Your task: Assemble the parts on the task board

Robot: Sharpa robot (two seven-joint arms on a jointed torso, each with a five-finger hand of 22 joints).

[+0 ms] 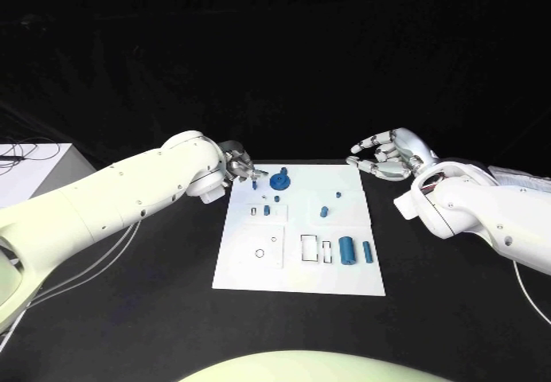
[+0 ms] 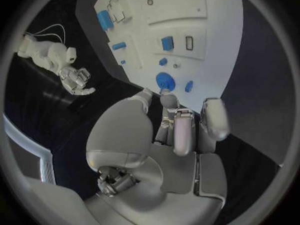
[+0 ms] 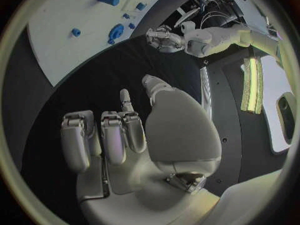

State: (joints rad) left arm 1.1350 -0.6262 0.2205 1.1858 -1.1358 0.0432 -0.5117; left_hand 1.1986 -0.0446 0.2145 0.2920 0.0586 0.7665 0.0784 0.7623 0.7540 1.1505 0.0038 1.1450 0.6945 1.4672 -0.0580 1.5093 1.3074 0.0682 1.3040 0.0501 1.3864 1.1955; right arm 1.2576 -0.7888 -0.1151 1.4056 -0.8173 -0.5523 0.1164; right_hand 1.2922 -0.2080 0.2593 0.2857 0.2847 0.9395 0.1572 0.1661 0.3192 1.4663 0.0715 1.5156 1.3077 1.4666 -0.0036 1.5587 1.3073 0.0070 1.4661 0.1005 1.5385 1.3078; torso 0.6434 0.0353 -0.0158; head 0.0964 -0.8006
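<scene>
A flat white rectangular task board (image 1: 301,274) lies in the middle of the black counter (image 1: 138,318), its long sides running away from the robot.

The left hand (image 1: 238,169) hovers at the board's far left corner. Its silver fingers (image 2: 185,130) are loosely curled and bunched together, their tips just beside a round blue disc-shaped part (image 1: 279,182) that sits near the board's far edge. In the left wrist view the disc (image 2: 165,80) lies just past the fingertips; whether a fingertip touches it cannot be told, and nothing is seen held in the hand.

The right hand (image 1: 390,154) is off the board, above the bare counter near the board's far right corner. Its fingers (image 3: 114,137) are apart and gently bent, with nothing between them.

More blue parts lie on the board. A large blue cylinder (image 1: 347,250) and a much thinner one rest side by side near the right edge, toward the near end. Two empty rectangular outlined slots are just left of them. A small blue peg (image 1: 324,212) lies near the middle of the board, and another small blue piece (image 1: 267,210) stands in the raised panel on the left side. Tiny blue bits sit near the far edge around the disc, too small to tell apart.
</scene>
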